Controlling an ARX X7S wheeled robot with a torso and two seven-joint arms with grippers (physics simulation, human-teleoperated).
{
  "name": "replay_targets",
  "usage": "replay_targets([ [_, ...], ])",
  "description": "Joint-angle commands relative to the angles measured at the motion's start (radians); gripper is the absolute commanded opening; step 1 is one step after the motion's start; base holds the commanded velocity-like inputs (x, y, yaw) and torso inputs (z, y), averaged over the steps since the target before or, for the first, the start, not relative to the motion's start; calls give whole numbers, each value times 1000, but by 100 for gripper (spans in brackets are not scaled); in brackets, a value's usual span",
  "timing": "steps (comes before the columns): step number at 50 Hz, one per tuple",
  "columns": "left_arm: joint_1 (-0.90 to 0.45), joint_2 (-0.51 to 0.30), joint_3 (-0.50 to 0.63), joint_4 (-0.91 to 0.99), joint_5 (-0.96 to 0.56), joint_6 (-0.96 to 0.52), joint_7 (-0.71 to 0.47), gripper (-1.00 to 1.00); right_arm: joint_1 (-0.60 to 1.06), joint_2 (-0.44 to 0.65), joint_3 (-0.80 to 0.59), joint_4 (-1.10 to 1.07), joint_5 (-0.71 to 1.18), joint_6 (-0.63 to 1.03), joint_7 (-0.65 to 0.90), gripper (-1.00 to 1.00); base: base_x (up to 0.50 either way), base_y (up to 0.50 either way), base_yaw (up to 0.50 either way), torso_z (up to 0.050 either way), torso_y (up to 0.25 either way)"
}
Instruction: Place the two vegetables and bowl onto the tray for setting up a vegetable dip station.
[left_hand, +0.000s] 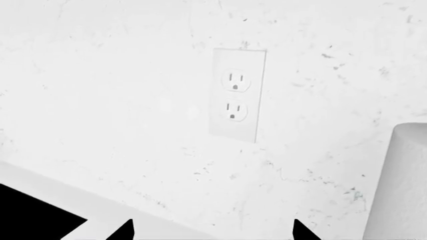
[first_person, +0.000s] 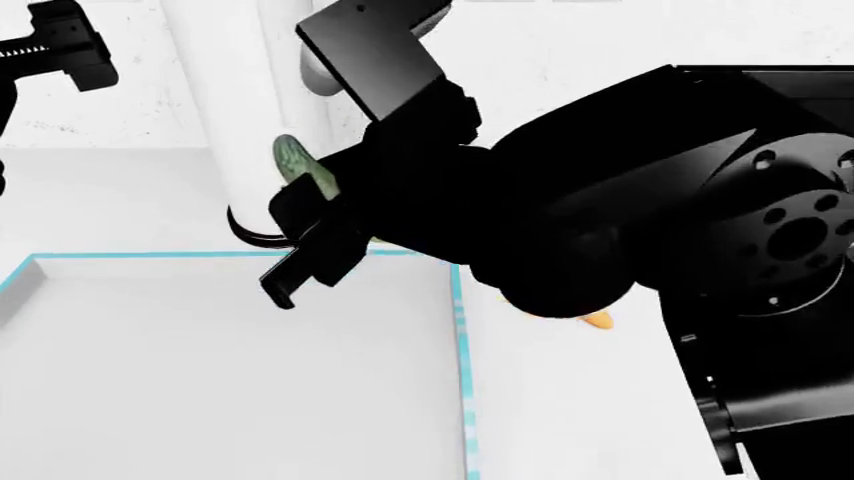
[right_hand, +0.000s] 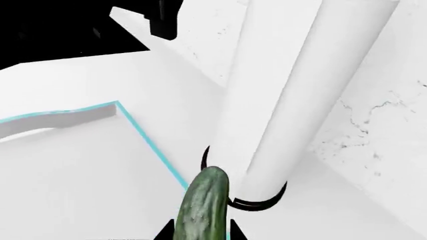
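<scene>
Cucumber carried over the tray's far corner

The right gripper (first_person: 300, 255) is clamped on the cucumber (right_hand: 203, 207), its end poking out at about 11 o'clock beside the tall white cylinder (first_person: 247, 120), which crowds that edge. The tray (first_person: 461, 330) lies open toward 7 o'clock. The carrot (first_person: 597, 320) peeks out off-tray at 3 o'clock. The left gripper's (left_hand: 212, 231) tips stand apart, empty.

The cucumber (right_hand: 203, 210) has bumpy, faintly glossy green skin; the tray (first_person: 461, 330) looks smooth, matt plastic.
</scene>
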Motion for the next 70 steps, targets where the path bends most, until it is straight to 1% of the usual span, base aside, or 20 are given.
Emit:
replay_targets([
  [1, 8, -3, -2, 0, 0, 5, 1, 100, -38, -47, -42, -28, -43, -37, -64, -100, 0, 0, 0, 0, 0],
  [13, 11, -5, -3, -3, 2, 8, 3, 100, -60, -56, -97, -25, -54, -53, -88, -100, 0, 0, 0, 0, 0],
  [19, 14, -4, -6, 1, -4, 6, -3, 100, -51, -50, -94, -23, -32, -64, -75, -100, 0, 0, 0, 0, 0],
  [20, 14, -4, -6, 1, -3, 6, -2, 100, -50, -49, -95, -24, -27, -64, -77, 100, 0, 0, 0, 0, 0],
  [35, 21, -8, -6, -1, -1, 11, 0, 100, -26, -20, -94, -34, -11, -85, -73, 100, 0, 0, 0, 0, 0],
  [42, 22, -8, -6, -5, 3, 15, 3, 100, 24, 21, -67, -26, 10, -93, -21, 100, 0, 0, 0, 0, 0],
  [53, 17, -2, -2, -6, 3, 13, 2, 100, 96, 139, -43, 35, 28, -71, 88, 100, 0, 0, 0, 0, 0],
  [59, 20, -3, -3, 0, 0, 11, -1, 100, 70, 221, -18, 21, 96, -72, 166, 100, 0, 0, 0, 0, 0],
  [70, 14, 7, 5, -4, 4, 11, 0, 100, 42, 349, 9, 5, 174, -74, 254, 100, 0, 0, 0, 0, 0],
])
